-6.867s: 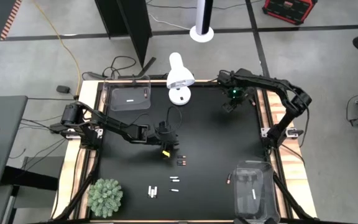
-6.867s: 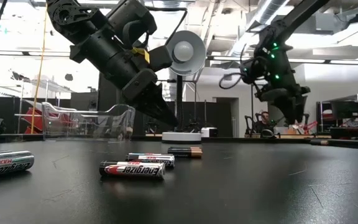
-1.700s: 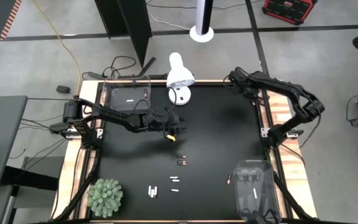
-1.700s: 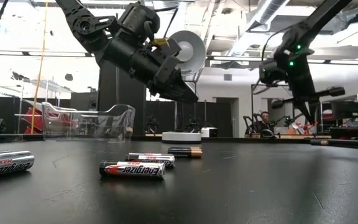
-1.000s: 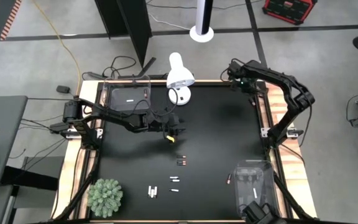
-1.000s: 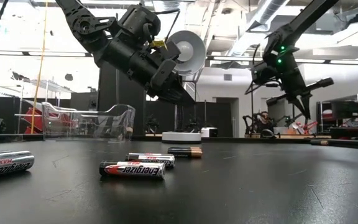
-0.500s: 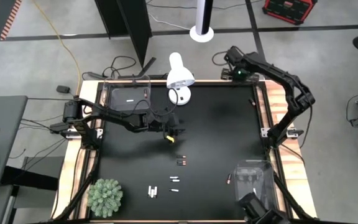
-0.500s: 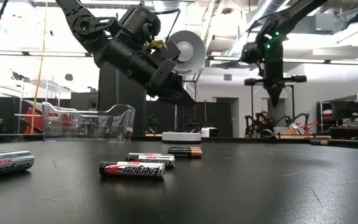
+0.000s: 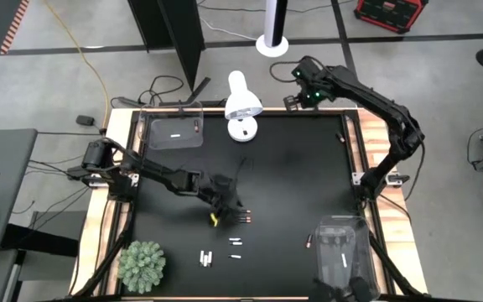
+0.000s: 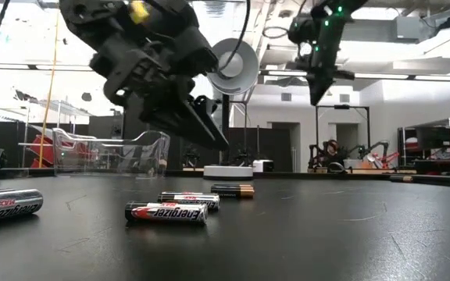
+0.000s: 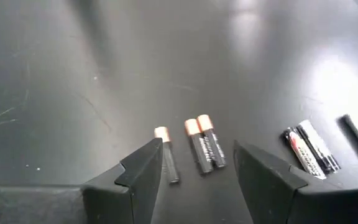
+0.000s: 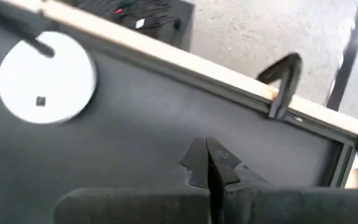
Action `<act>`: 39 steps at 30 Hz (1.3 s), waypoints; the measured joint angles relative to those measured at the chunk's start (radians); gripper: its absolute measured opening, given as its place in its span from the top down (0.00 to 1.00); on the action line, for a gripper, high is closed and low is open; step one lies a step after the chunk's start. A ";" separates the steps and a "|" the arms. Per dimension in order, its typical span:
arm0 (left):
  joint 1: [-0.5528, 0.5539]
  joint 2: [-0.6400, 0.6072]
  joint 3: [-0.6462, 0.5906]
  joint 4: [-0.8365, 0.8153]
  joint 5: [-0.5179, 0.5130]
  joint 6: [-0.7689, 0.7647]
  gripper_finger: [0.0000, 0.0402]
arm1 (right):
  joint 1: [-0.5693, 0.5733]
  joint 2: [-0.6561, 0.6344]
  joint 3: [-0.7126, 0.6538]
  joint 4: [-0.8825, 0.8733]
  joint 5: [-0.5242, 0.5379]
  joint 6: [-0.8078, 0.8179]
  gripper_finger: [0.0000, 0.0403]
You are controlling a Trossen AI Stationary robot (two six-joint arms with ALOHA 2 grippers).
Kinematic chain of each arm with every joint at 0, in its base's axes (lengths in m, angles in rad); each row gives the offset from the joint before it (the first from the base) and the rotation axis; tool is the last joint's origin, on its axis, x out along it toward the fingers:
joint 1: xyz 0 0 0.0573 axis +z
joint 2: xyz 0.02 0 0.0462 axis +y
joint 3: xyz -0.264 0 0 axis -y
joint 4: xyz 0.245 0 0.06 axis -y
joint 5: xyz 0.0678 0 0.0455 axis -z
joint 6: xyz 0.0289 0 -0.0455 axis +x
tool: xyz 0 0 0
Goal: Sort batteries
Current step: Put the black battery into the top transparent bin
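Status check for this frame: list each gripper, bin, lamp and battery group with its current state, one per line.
left gripper: open, empty, above the copper-tipped batteries.
right gripper: shut, empty, at the far table edge.
copper-tipped batteries: three lying flat, loose.
silver batteries: lying flat, unsorted.
far-left bin: upright, holds batteries.
near-right bin: upright, holds batteries.
lamp: standing upright.

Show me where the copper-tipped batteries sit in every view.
High view: copper-tipped batteries lie mid-table, just to the picture's right of the left gripper.
Low view: copper-tipped batteries lie farthest back of those in sight, below that gripper's tips.
Left wrist view: copper-tipped batteries lie on the table, seen between the open fingers.
Right wrist view: not in it.
Shared landmark: the left gripper, close by in all three.
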 joint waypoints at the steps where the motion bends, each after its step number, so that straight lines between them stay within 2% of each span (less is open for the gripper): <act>1: -0.018 0.000 0.000 0.003 -0.046 -0.007 0.51 | 0.015 -0.011 0.000 -0.018 0.000 -0.012 0.99; 5: -0.055 0.000 0.000 0.015 -0.185 -0.065 0.49 | 0.101 -0.071 -0.022 -0.117 0.002 -0.019 0.99; 10: -0.060 0.000 0.000 0.030 -0.223 -0.124 0.50 | 0.311 -0.172 -0.084 -0.206 0.005 0.085 0.99; 18: -0.059 0.000 0.000 0.033 -0.224 -0.116 0.51 | 0.827 -0.316 -0.201 -0.292 0.004 0.468 0.99; 23: -0.059 0.000 0.000 0.043 -0.197 -0.097 0.51 | 1.121 -0.308 -0.262 -0.269 0.003 0.713 0.99; 25: -0.059 0.000 0.000 0.042 -0.197 -0.097 0.51 | 1.214 -0.278 -0.283 -0.246 0.003 0.749 0.99; 30: -0.056 0.000 0.000 0.054 -0.197 -0.089 0.51 | 1.312 -0.182 -0.298 -0.156 -0.018 0.751 0.99; 35: -0.056 0.000 0.000 0.066 -0.197 -0.102 0.51 | 1.313 -0.112 -0.298 -0.095 -0.071 0.720 0.97; 39: -0.056 0.000 0.000 0.065 -0.197 -0.111 0.51 | 1.288 -0.049 -0.297 0.020 -0.108 0.656 0.88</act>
